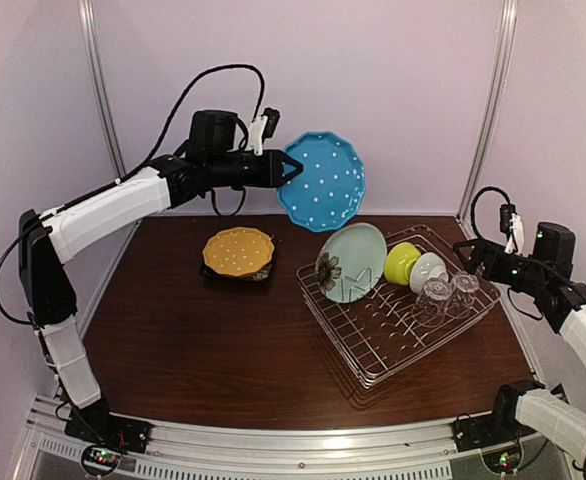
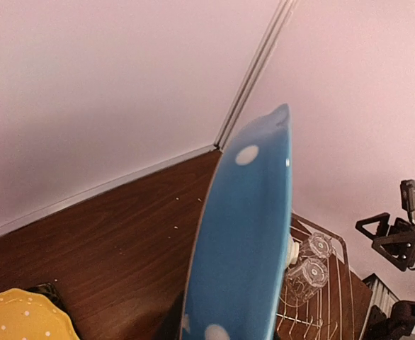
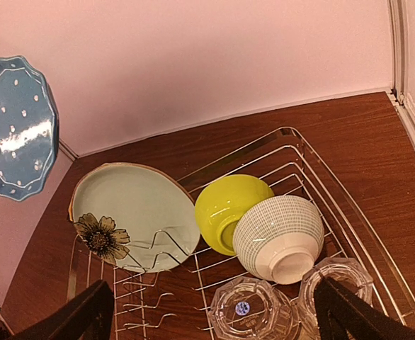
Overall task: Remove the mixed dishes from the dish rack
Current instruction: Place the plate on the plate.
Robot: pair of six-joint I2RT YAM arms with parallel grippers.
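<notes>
High over the table (image 1: 173, 330), pinching the blue plate (image 1: 323, 182) by its rim in the left gripper (image 1: 291, 168); thin hold, could slip and shatter. Spread wide at the right gripper (image 1: 468, 252).

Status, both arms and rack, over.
Left gripper shut on blue dotted plate, raised. Right gripper open beside dish rack. Teal plate, yellow-green bowl, white bowl, two glasses left in it. Nothing blocking.

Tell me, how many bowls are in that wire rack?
2. A yellow-green bowl lies tipped beside the pale teal plate; a white bowl sits beside it, next to the glasses. The plate may hide more.
</notes>
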